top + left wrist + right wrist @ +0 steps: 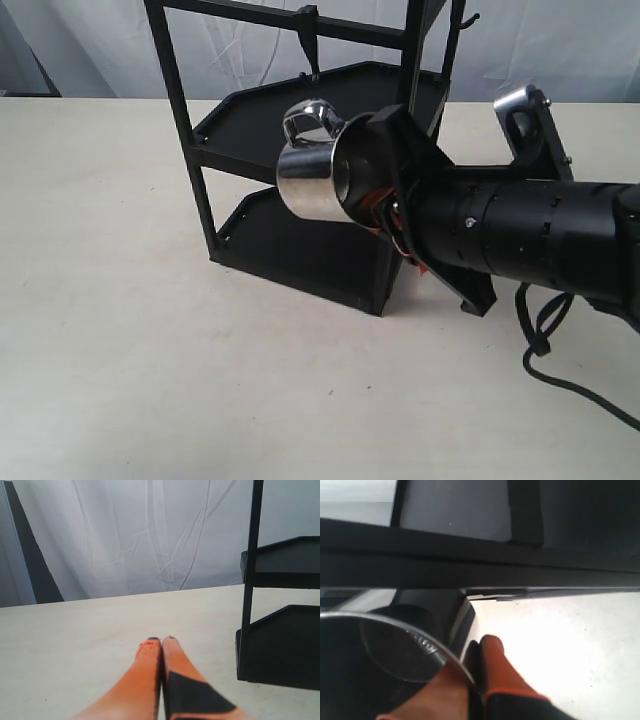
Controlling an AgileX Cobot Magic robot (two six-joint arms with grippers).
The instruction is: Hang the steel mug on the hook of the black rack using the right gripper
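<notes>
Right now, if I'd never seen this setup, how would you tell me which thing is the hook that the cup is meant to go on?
Find the black rack standing on the pale table. Follow its top crossbar to the hook, a short tapered black prong hanging from a blocky clamp, just above the steel mug held by the right gripper. The other hook at the rack's far corner is thin curled wire.

My counter is a plain cream surface running back to a white curtain. The rack stands directly on it, toward the back and near the middle, its bottom shelf resting flat on the surface. A black cable trails down to the counter at my right, looping near the edge of the exterior view. From my left wrist, the rack's post meets the counter beside its lower shelf.
</notes>
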